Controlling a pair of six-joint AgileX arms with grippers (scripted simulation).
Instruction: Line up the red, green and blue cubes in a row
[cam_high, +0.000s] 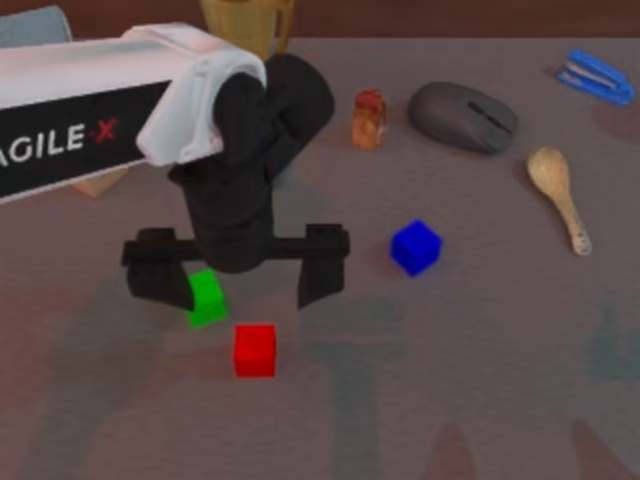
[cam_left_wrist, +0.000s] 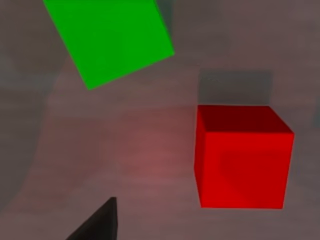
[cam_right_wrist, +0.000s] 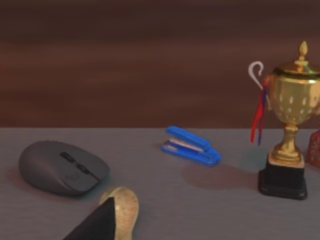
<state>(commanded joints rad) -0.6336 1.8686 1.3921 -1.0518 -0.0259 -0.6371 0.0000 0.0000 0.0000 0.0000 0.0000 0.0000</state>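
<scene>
The green cube (cam_high: 207, 298) sits on the table at centre-left, turned a little, and fills a corner of the left wrist view (cam_left_wrist: 112, 40). The red cube (cam_high: 255, 350) lies just in front and to its right (cam_left_wrist: 242, 160). The blue cube (cam_high: 415, 247) stands apart, further right. My left gripper (cam_high: 240, 280) hovers open over the green cube, its jaws spread wide; one finger (cam_high: 160, 275) is right beside that cube and nothing is held. My right gripper (cam_right_wrist: 145, 236) is off the top view, open, with one dark finger (cam_right_wrist: 100, 225) showing.
Along the back stand a gold trophy (cam_high: 247, 25), a small orange bottle (cam_high: 369, 119), a grey mouse (cam_high: 462, 116) and a blue stapler (cam_high: 597, 76). A wooden spoon (cam_high: 558, 190) lies at the right. A tan block (cam_high: 100, 183) peeks from under the left arm.
</scene>
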